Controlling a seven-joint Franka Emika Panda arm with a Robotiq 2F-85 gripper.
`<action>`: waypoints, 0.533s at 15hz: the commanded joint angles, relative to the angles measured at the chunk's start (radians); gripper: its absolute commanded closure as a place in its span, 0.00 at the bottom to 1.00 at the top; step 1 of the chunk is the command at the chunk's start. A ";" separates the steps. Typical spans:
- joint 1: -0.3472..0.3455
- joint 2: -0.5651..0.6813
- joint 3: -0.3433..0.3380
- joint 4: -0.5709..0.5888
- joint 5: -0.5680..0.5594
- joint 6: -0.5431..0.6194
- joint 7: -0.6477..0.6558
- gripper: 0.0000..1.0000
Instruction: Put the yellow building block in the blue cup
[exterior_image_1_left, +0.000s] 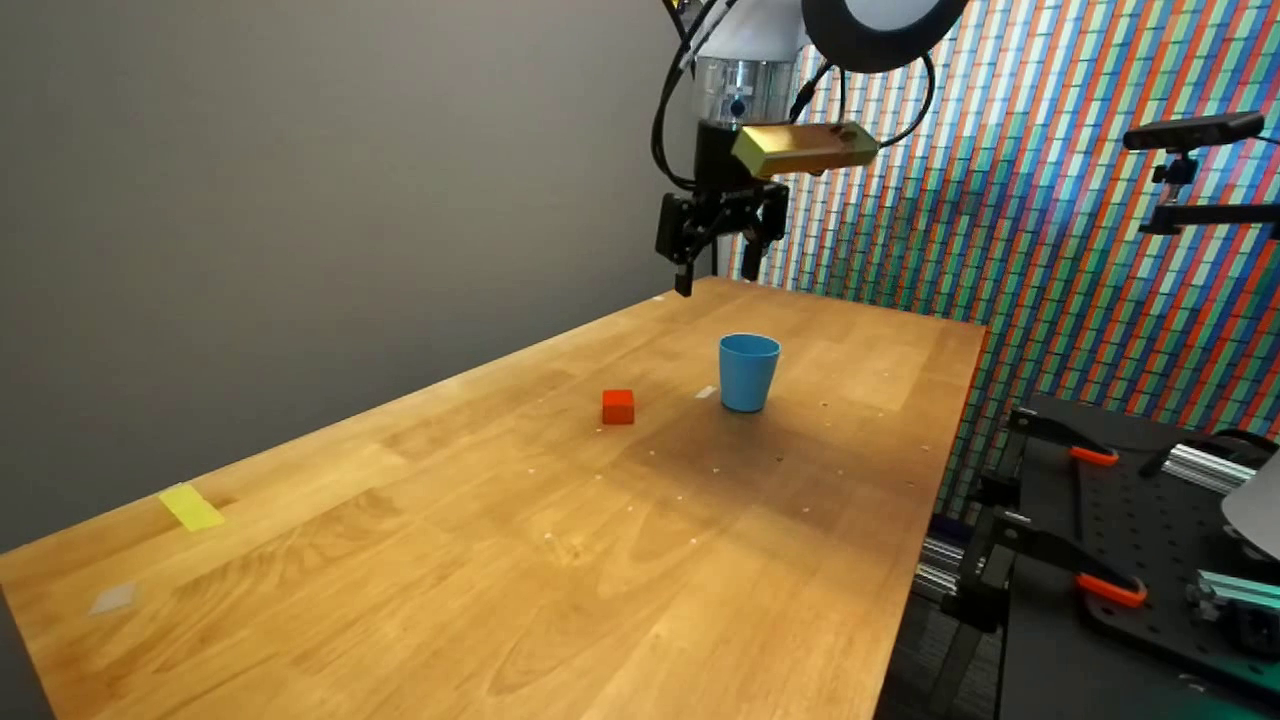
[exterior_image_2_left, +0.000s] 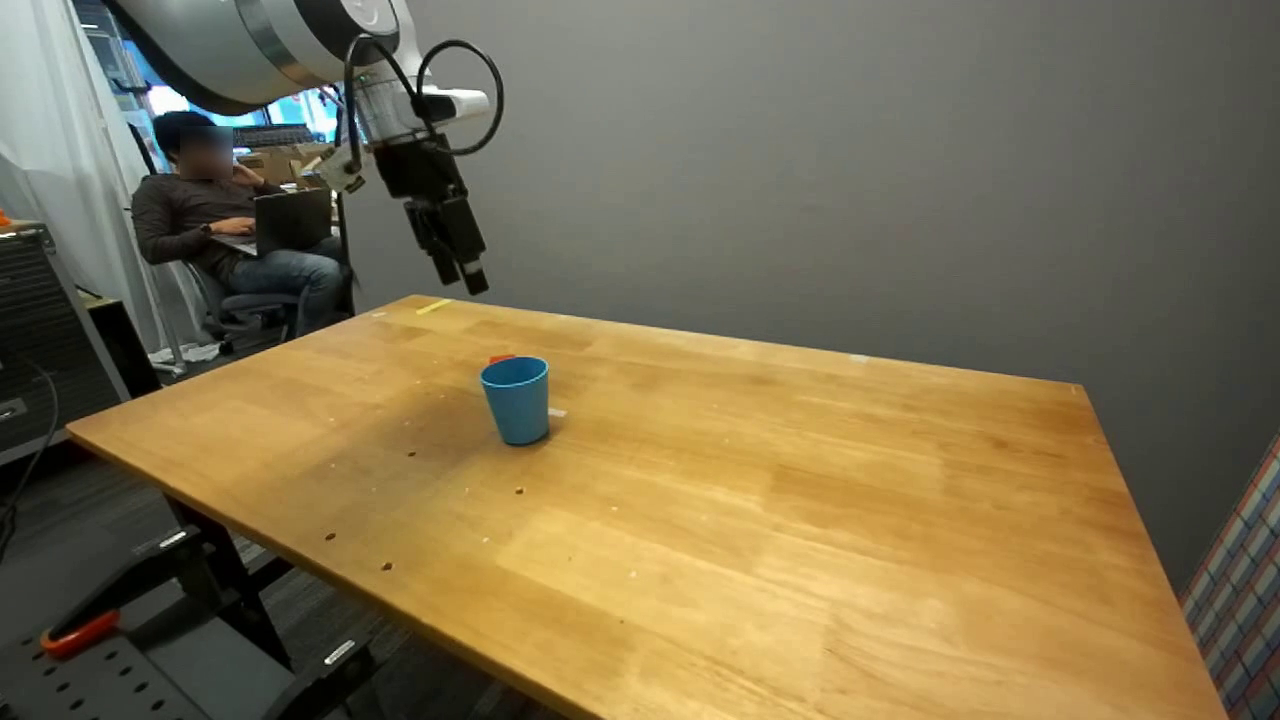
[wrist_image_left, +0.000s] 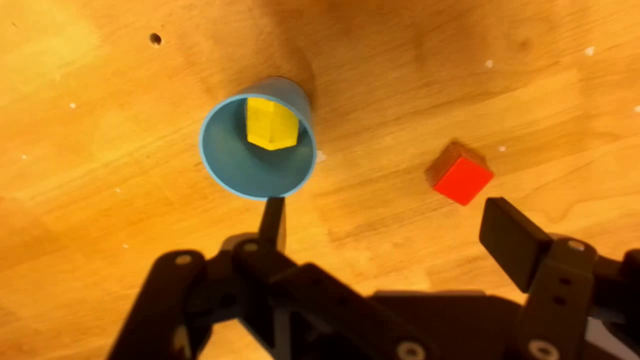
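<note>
The yellow building block (wrist_image_left: 271, 125) lies inside the blue cup (wrist_image_left: 225, 167) in the wrist view. It is hidden by the cup wall in both exterior views. The blue cup stands upright on the table in both exterior views (exterior_image_1_left: 746, 378) (exterior_image_2_left: 520, 408). My gripper (wrist_image_left: 383, 220) is open, with its fingers wide apart and nothing between them. In both exterior views the gripper (exterior_image_1_left: 717, 278) (exterior_image_2_left: 463, 280) is in the air well above the table, higher than the cup and not touching it.
A small red block (exterior_image_1_left: 618, 407) sits on the wooden table (exterior_image_1_left: 500, 560) near the cup; it also shows in the wrist view (wrist_image_left: 462, 181). A flat pale-yellow tape piece (exterior_image_1_left: 191, 507) lies by the table edge. A grey wall (exterior_image_2_left: 850, 180) stands behind the table.
</note>
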 joint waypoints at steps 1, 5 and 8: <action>-0.001 -0.101 0.060 -0.028 0.097 -0.052 -0.227 0.00; 0.002 -0.161 0.102 -0.017 0.155 -0.148 -0.440 0.00; 0.000 -0.213 0.114 -0.013 0.179 -0.198 -0.511 0.00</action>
